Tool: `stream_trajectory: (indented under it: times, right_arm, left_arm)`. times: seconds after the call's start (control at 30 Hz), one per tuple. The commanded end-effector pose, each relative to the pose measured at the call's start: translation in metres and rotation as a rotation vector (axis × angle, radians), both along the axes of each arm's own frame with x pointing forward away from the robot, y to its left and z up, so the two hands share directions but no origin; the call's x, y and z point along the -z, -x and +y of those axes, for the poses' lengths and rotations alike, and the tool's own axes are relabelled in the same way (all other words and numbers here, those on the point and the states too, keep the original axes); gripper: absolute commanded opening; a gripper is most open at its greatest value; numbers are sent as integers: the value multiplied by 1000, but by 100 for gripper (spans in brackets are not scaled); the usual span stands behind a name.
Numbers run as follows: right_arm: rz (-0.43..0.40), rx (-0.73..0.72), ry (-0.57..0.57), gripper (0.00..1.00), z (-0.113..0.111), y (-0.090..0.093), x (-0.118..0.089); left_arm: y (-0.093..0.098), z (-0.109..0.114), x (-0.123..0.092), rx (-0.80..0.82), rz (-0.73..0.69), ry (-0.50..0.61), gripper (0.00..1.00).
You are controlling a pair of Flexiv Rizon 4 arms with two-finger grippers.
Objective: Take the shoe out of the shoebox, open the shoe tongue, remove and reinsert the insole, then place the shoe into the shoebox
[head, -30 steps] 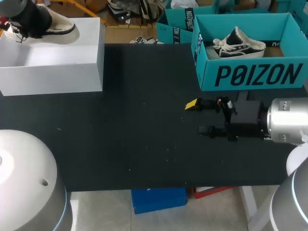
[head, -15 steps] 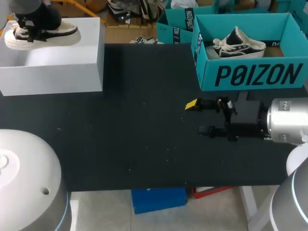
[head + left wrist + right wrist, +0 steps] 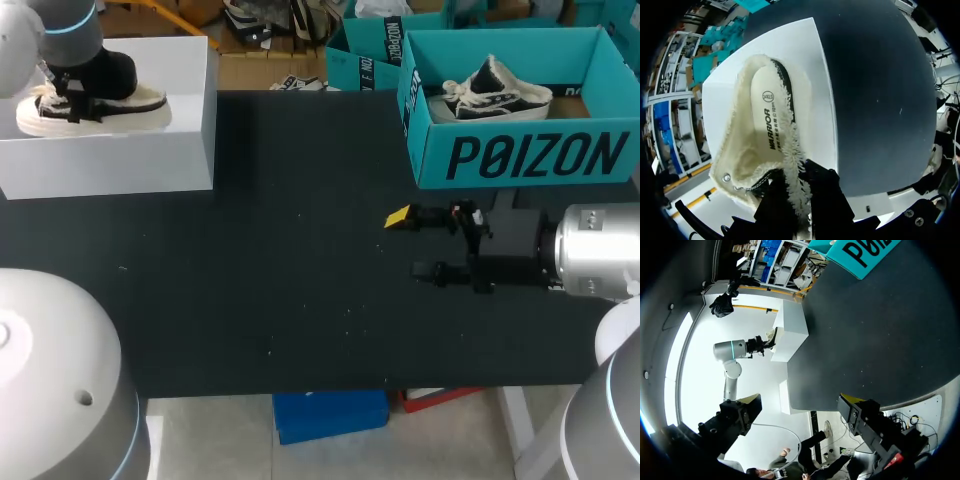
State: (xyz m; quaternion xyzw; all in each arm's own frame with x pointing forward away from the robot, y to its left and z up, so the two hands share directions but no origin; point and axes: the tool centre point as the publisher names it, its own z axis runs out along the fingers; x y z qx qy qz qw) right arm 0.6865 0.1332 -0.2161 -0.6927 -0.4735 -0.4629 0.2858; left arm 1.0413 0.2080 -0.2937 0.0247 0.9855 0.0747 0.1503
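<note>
While left gripper (image 3: 799, 197) clamps the shoe (image 3: 767, 135) over the box (image 3: 120, 150) (put-in step, I'd guess), right gripper (image 3: 410, 243) sits wide open, so white box next probably.

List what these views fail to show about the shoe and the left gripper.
- Left gripper tips: left wrist view, buried in fleece of the shoe; head view, they blend into the shoe's black upper.
- Shoe sole: faces away in both views.
- Whether the shoe rests on the white box: contact hidden beneath the shoe.
</note>
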Motion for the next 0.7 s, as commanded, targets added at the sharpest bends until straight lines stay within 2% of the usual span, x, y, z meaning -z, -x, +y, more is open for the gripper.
stream_trajectory:
  times: [0.03,0.7]
  right_arm:
    - [0,1,1,100,1,0,0]
    - [0,1,1,100,1,0,0]
  left_arm:
    - [-3,2,14,-2,7,-3,0]
    - [-9,7,56,-17,87,-31,0]
